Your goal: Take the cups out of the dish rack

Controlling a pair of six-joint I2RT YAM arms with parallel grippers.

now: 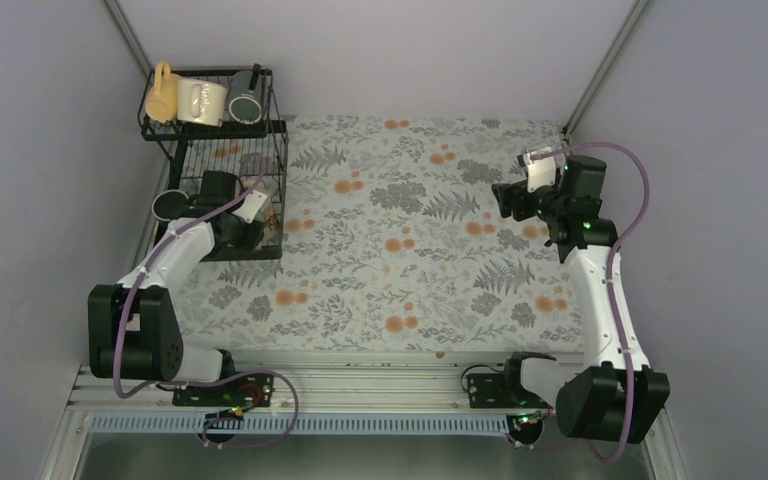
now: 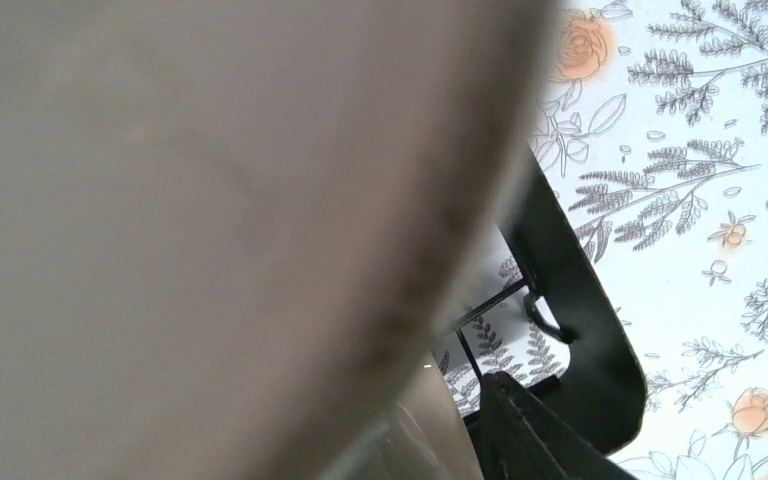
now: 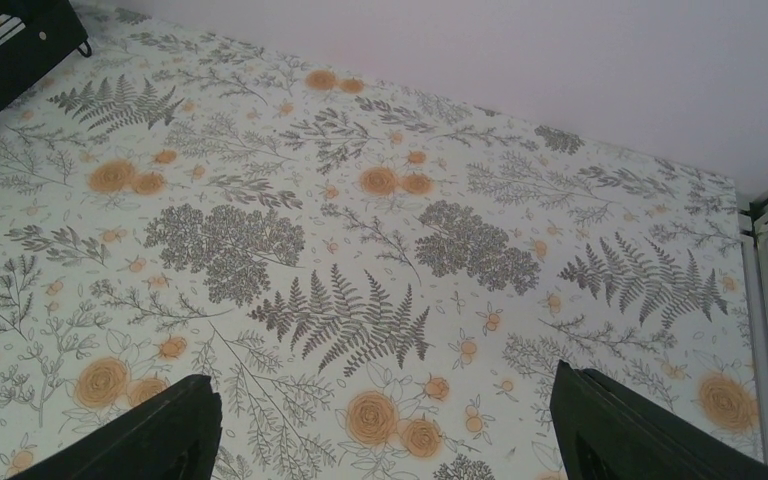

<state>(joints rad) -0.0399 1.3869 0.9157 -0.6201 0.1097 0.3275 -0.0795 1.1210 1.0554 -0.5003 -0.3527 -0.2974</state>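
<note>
Yellow mug (image 1: 160, 92), cream mug (image 1: 203, 100) and dark mug (image 1: 245, 104) lie on the dish rack's (image 1: 285, 165) upper shelf (image 1: 210, 128), far left. In its lower tray (image 1: 250, 253) the left hand (image 1: 255, 232) is against a beige mug (image 2: 210, 200); whether it grips, I cannot tell. The right hand (image 3: 385, 430) hangs released, far right.

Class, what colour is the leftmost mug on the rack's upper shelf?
Yellow. The mug shows best in the top external view.

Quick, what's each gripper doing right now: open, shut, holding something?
Left gripper: down in the dish rack, right against a beige mug; cannot tell whether it grips.
Right gripper: open, holding nothing.
</note>
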